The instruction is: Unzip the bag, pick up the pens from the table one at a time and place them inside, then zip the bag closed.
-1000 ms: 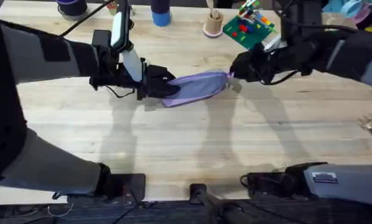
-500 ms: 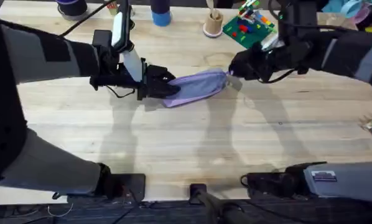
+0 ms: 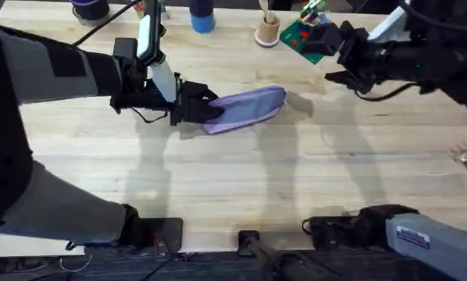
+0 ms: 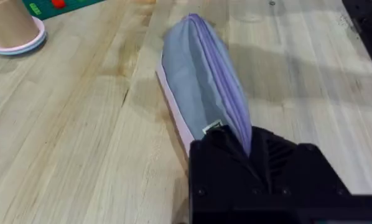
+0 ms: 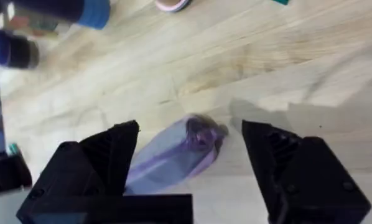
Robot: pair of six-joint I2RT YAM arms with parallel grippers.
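Having let go of the bag's [image 3: 245, 109] far end and drawn back up and to the right since a second ago: right hand [image 3: 336, 56], now well apart from the bag, near the green block toy [image 3: 305, 35] at the tabletop's [image 3: 241, 176] far edge. Standing spread in the right wrist view, fingers [image 5: 292, 168] wide apart with nothing between them, looking down on the bag's [image 5: 173, 152] end. Left hand [image 3: 196, 105] staying put, pinching the bag's near-left end. Showing in the left wrist view as black fingers [image 4: 260, 168] pressed together on the fabric by the zipper line. Lying on its side on the tabletop's middle, bag [image 4: 198, 81] stretching away from the left hand, zipper looking shut along its top edge. Standing along the far edge: a blue cup [image 3: 202, 17] and a tan cup holding utensils.
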